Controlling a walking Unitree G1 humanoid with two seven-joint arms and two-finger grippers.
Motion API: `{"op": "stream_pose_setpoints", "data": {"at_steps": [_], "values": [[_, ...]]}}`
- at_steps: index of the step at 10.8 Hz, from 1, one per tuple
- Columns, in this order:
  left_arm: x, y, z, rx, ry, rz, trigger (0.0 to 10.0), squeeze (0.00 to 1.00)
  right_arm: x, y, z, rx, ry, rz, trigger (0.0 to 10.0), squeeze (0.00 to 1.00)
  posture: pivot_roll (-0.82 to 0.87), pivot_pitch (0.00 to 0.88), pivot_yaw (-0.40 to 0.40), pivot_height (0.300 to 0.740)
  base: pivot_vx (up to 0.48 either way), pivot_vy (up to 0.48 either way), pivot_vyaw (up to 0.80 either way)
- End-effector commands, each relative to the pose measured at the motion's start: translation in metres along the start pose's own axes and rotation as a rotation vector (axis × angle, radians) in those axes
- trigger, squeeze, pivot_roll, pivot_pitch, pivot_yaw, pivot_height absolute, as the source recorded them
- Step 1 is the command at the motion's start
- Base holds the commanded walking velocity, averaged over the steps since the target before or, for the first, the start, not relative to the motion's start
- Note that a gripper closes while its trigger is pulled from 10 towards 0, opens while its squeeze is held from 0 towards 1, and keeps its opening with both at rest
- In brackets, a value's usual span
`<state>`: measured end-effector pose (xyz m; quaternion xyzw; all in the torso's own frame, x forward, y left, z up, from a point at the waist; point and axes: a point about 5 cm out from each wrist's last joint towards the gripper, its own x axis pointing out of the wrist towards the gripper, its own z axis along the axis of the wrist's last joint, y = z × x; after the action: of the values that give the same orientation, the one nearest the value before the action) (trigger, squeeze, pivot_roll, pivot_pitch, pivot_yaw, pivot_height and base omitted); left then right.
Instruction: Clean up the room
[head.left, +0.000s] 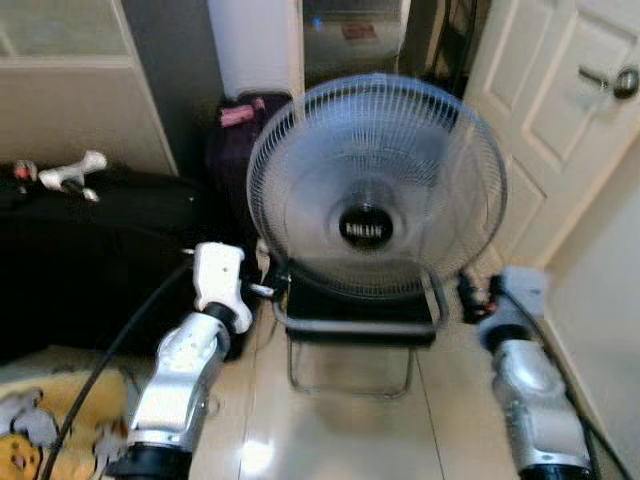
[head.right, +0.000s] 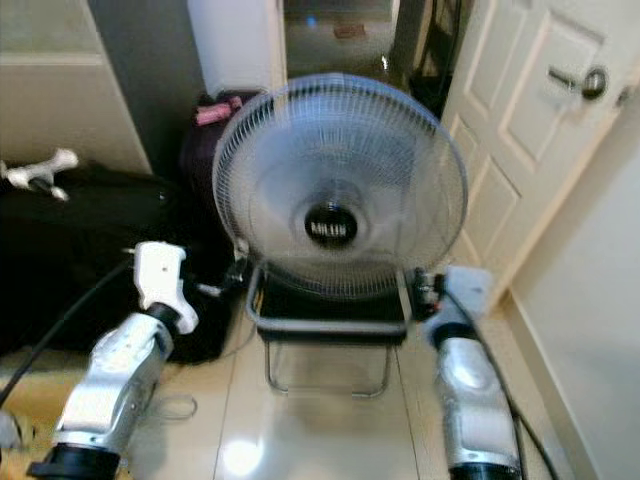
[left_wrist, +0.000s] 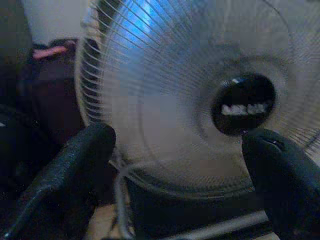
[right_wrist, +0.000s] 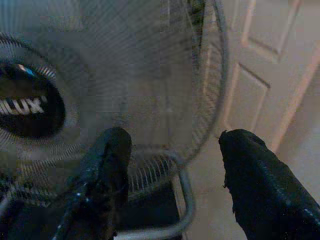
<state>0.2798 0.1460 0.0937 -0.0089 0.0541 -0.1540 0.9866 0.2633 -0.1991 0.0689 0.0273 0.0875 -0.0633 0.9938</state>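
Fan (head.left: 375, 190) badge lettering blurred — yellow toy (head.left: 25, 440) cut by frame edge.

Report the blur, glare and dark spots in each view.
Left eye view: soft overall, glare patch on the floor tiles. Right eye view: equally soft, fan logo just readable. Left wrist view: fan grille smeared, bluish sheen at its top, black fingers dark and unfocused. Right wrist view: dim and grainy.

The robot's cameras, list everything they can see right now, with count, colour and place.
Floor fan: one, grey grille, black hub, on a metal frame, centre of the tiled floor.
Bag: one, dark purple with a pink handle, behind the fan to its left.
Black furniture: one, far left, a white object on top.
Door: one, white, metal knob, right.
Yellow mat: one, lower left.
Left claw: open, at the fan's left side.
Right claw: open, at the fan's right side.
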Motion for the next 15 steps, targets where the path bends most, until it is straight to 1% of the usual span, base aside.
{"op": "stream_pose_setpoints", "data": {"at_steps": [1, 2, 3, 13, 14, 15], "values": [[-0.002, 0.010, 0.003, 0.005, -0.017, 0.043, 10.0, 0.18, 0.001, 0.011, 0.003, 0.013, -0.017, 0.023, 10.0, 0.00, 0.00, 0.000, 0.011, 0.740, 0.000, 0.000, 0.00], [-0.002, 0.010, 0.003, 0.017, -0.006, 0.031, 10.0, 0.18, 0.002, 0.009, 0.001, 0.010, -0.001, -0.015, 10.0, 0.00, 0.00, 0.000, 0.014, 0.740, 0.000, 0.000, 0.00], [-0.002, 0.010, 0.003, 0.020, -0.005, 0.029, 10.0, 0.18, 0.002, 0.008, 0.000, 0.012, 0.000, -0.028, 10.0, 0.00, 0.00, 0.000, 0.014, 0.740, 0.000, 0.000, 0.00], [-0.002, 0.010, 0.003, 0.020, -0.005, 0.029, 10.0, 0.18, 0.002, 0.008, 0.000, 0.012, 0.000, -0.028, 10.0, 0.00, 0.00, 0.000, 0.014, 0.740, 0.000, 0.000, 0.00], [-0.018, 0.016, 0.000, 0.055, 0.007, 0.021, 10.0, 0.17, -0.017, 0.027, -0.003, -0.072, 0.000, 0.123, 10.0, 0.00, 0.00, 0.000, -0.030, 0.740, 0.000, 0.000, 0.00], [-0.022, 0.011, -0.002, 0.056, 0.009, 0.007, 10.0, 0.17, -0.031, 0.033, -0.005, -0.132, 0.001, 0.208, 10.0, 0.00, -0.04, 0.000, -0.026, 0.740, 0.000, 0.000, 0.00]]}}
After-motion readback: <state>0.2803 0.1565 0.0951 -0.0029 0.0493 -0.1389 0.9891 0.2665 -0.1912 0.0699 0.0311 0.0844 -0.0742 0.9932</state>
